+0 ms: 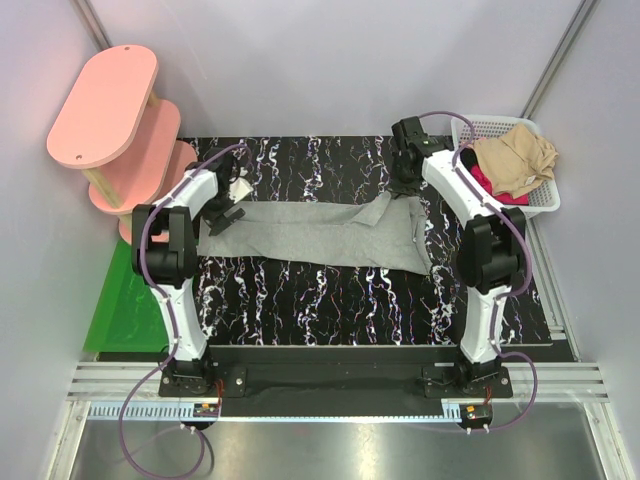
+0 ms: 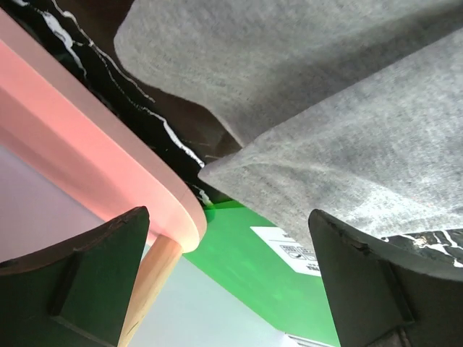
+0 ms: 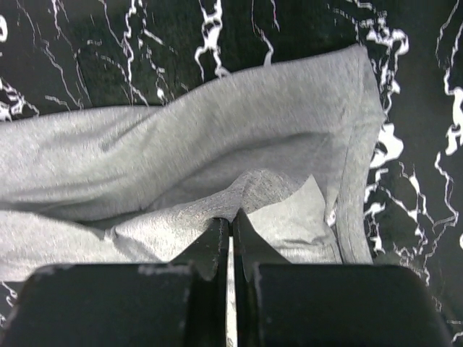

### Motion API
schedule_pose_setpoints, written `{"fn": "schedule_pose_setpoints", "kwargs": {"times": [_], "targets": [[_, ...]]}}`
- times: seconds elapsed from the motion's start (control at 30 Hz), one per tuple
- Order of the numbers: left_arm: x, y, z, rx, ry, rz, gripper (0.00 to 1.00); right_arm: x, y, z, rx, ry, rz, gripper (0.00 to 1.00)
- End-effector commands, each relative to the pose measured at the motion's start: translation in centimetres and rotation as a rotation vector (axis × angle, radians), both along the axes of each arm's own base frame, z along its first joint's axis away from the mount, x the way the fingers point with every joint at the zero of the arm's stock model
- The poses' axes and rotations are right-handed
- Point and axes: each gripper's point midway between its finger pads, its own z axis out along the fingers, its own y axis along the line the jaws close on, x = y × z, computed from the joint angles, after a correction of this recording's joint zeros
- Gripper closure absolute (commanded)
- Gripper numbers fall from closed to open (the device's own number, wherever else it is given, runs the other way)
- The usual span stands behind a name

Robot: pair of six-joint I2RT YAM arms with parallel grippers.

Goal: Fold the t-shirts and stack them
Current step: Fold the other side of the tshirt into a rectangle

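A heather grey t-shirt [image 1: 310, 235] lies stretched in a long band across the black marbled table [image 1: 330, 300]. My right gripper [image 3: 231, 217] is shut on a pinched fold of the grey t-shirt [image 3: 181, 152] at its right end, near the hem. At the band's left end my left gripper [image 1: 228, 214] stands wide open with nothing between its fingers [image 2: 362, 275], just off the edge of the grey t-shirt [image 2: 347, 130]. A tan t-shirt [image 1: 515, 160] lies heaped over a red one [image 1: 485, 180] in the white basket [image 1: 545, 200].
A pink tiered shelf [image 1: 120, 130] on wooden legs stands at the far left, close to my left gripper. A green mat [image 1: 125, 310] lies beside the table's left edge. The white lattice basket sits at the far right corner, behind my right arm.
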Motion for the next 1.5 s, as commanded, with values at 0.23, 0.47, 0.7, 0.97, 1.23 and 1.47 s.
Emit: {"fn": "schedule_pose_setpoints", "kwargs": {"times": [0.23, 0.47, 0.7, 0.97, 1.23, 1.47], "targets": [[-5.2, -8.5, 4.2, -0.143, -0.103, -0.142, 0.01, 6.1, -1.7, -0.7, -0.090, -0.015, 0.002, 0.57], [-5.1, -8.4, -0.1, -0.136, -0.027, -0.107, 0.01, 7.1, -2.5, 3.1, -0.092, -0.050, -0.051, 0.30], [-2.9, -6.9, -0.8, -0.123, -0.045, -0.064, 0.01, 1.2, 3.0, 2.1, 0.180, 0.001, 0.061, 0.40], [-1.8, -3.3, -1.3, -0.102, -0.047, 0.007, 0.01, -3.3, 5.7, -1.7, 0.311, 0.094, 0.114, 0.45], [-2.2, -2.6, -1.7, -0.107, -0.042, 0.022, 0.01, -1.6, 8.0, -2.2, 0.343, 0.097, 0.139, 0.45], [-2.3, -2.6, -1.8, -0.109, -0.040, 0.020, 0.01, -1.2, 8.4, -4.0, 0.350, 0.140, 0.121, 0.48]]}}
